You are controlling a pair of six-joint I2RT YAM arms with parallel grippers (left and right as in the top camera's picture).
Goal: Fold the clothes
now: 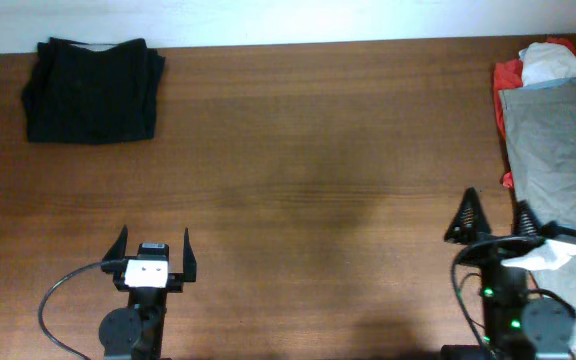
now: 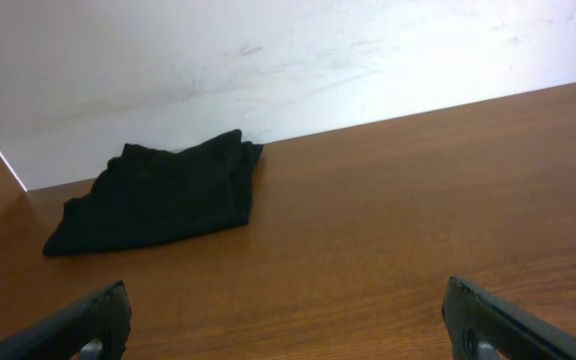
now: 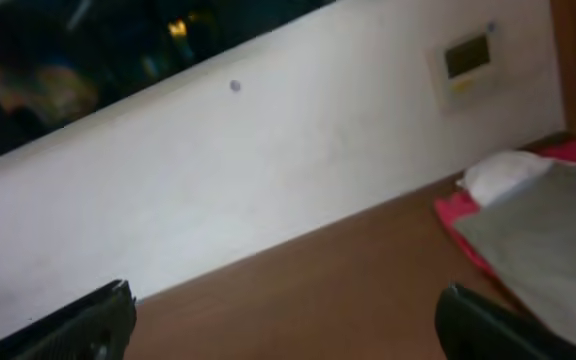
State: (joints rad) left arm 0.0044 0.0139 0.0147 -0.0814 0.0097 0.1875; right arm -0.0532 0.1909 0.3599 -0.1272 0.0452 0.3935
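A plain black garment (image 1: 92, 89) lies folded in a compact bundle at the table's far left corner; it also shows in the left wrist view (image 2: 158, 195) by the wall. A pile of other clothes lies at the far right: a grey garment (image 1: 558, 140) on top, a red one (image 1: 509, 72) and a white one (image 1: 551, 63) under it; the grey one also shows in the right wrist view (image 3: 548, 235). My left gripper (image 1: 152, 248) is open and empty near the front edge. My right gripper (image 1: 493, 222) is open and empty beside the grey garment's near edge.
The brown wooden table (image 1: 318, 150) ends at a white wall along its far edge. A small wall panel (image 3: 465, 58) shows in the right wrist view. A white piece (image 1: 553, 255) is part of the right gripper.
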